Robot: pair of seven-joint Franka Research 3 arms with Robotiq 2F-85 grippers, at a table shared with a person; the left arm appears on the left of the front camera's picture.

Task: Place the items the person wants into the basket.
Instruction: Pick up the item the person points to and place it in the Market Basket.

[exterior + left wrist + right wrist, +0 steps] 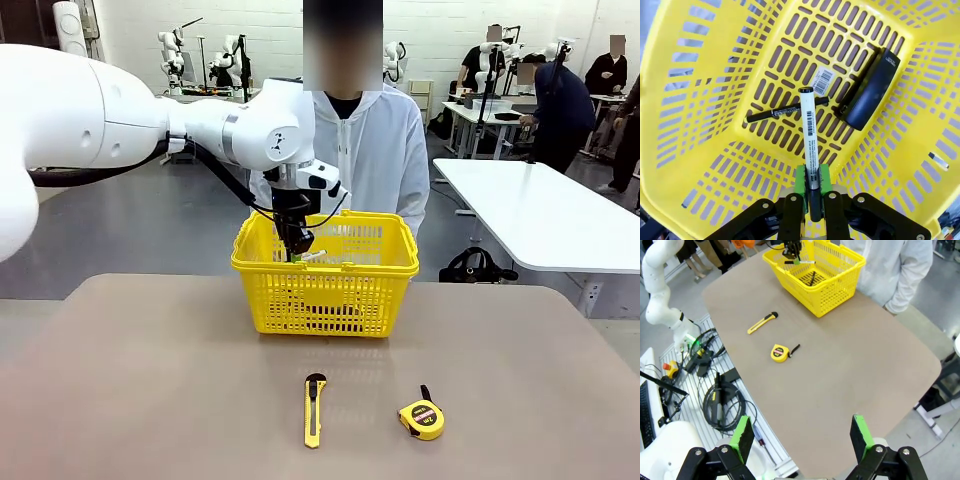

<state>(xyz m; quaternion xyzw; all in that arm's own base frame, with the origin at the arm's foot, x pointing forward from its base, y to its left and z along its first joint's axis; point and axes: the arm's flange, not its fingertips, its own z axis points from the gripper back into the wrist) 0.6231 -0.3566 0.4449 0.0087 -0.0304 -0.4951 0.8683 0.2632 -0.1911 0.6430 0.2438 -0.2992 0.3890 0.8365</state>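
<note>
Left wrist view lets me look down into the yellow basket [700, 150]: my left gripper [810, 187] is pinched tight on the white marker [809, 135], and a black pen [785, 110] and a dark flat case [872, 90] lie on the floor below. Front view gives me the person [375, 150] behind the basket, plus the knife [314, 408] and tape measure [421, 418] on the table [150, 380]. Right wrist view shows my right gripper [802, 435] wide open, holding nothing, high above the table.

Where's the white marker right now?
The white marker is clamped in the left end effector, hanging over the inside of the yellow basket, above a black pen lying on its floor.
</note>
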